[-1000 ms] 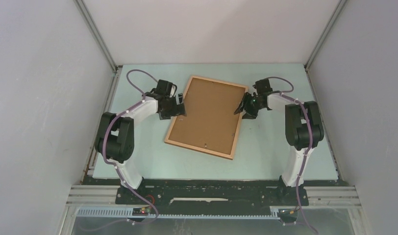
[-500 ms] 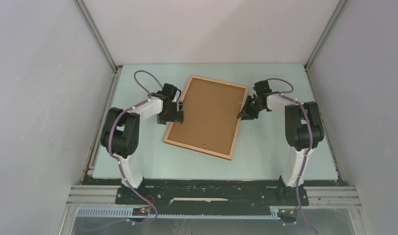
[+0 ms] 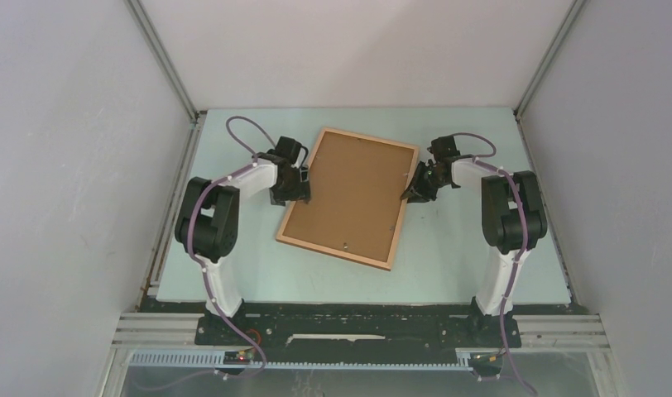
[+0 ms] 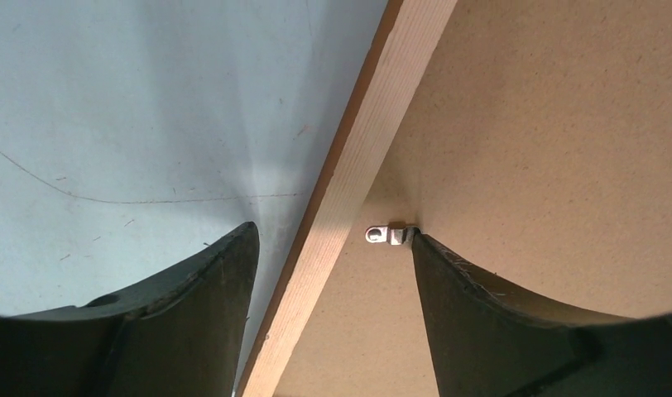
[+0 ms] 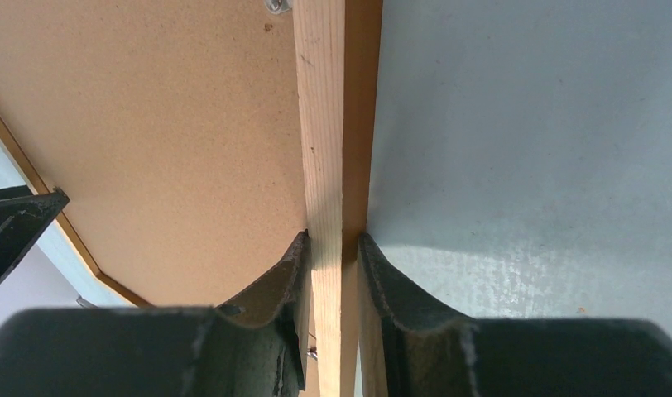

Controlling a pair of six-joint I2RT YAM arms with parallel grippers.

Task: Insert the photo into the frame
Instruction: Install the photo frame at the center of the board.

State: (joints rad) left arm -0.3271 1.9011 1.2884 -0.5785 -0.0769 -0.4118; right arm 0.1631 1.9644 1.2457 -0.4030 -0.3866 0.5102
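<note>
The frame (image 3: 337,251) lies face down on the table, a brown backing board (image 3: 349,194) filling it. The photo is hidden. My left gripper (image 3: 302,188) is open and straddles the frame's left rail (image 4: 341,207): one finger is over the table, and the other is on the backing board (image 4: 548,124), its tip touching a small metal clip (image 4: 385,235). My right gripper (image 3: 409,192) is shut on the frame's right rail (image 5: 320,124), one finger on the board side and the other on the table side.
The pale blue-green table (image 3: 448,256) is walled in by grey panels on the left, back and right. The arm bases stand at the near edge. A second metal clip (image 5: 276,5) sits by the right rail.
My left arm has swung in, and its gripper has moved a little nearer along the left rail. My right gripper has drawn in on the right rail. The frame has barely moved.
</note>
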